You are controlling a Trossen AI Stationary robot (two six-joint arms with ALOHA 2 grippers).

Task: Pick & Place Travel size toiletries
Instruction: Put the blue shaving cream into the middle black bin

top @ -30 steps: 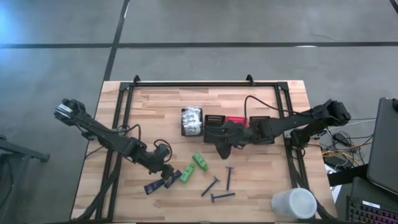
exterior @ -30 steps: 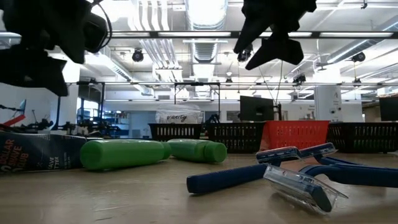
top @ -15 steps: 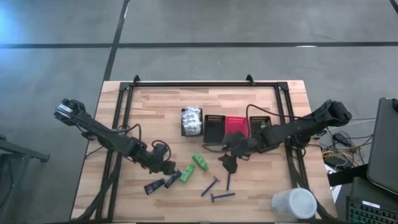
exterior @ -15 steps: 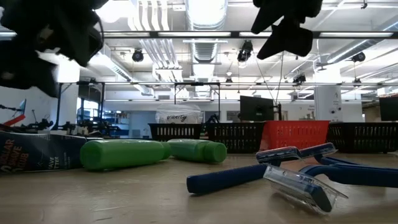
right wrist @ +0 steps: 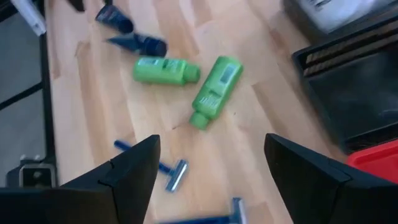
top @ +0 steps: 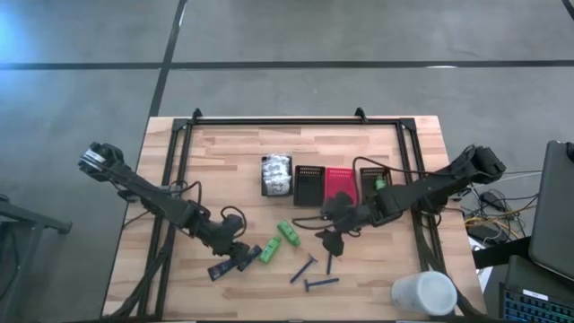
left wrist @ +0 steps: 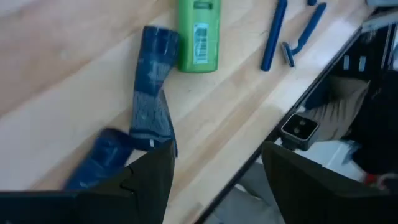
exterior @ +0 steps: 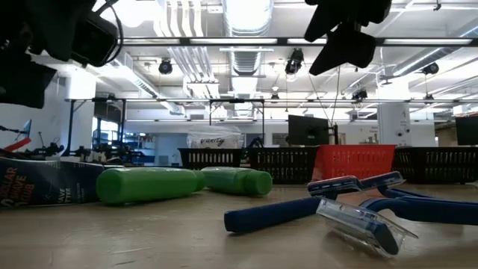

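Note:
Loose on the wood lie two dark blue tubes, two green bottles and three dark blue razors, all flat on their sides. My left gripper hovers open just above the tubes, touching nothing. My right gripper is open and raised over the table between the bins and the razors. Its wrist view shows the green bottles and a razor below it.
A row of mesh bins stands mid-table: one with white packets, a black one, a red one, and a black one with something green inside. A large white cup stands at the near right corner. A black frame edges the table.
My right gripper has swung from over the bins toward the table's near edge and now hangs above the razors. My left gripper has shifted a little toward the near edge, closer to the dark tubes. The items on the table have stayed where they were.

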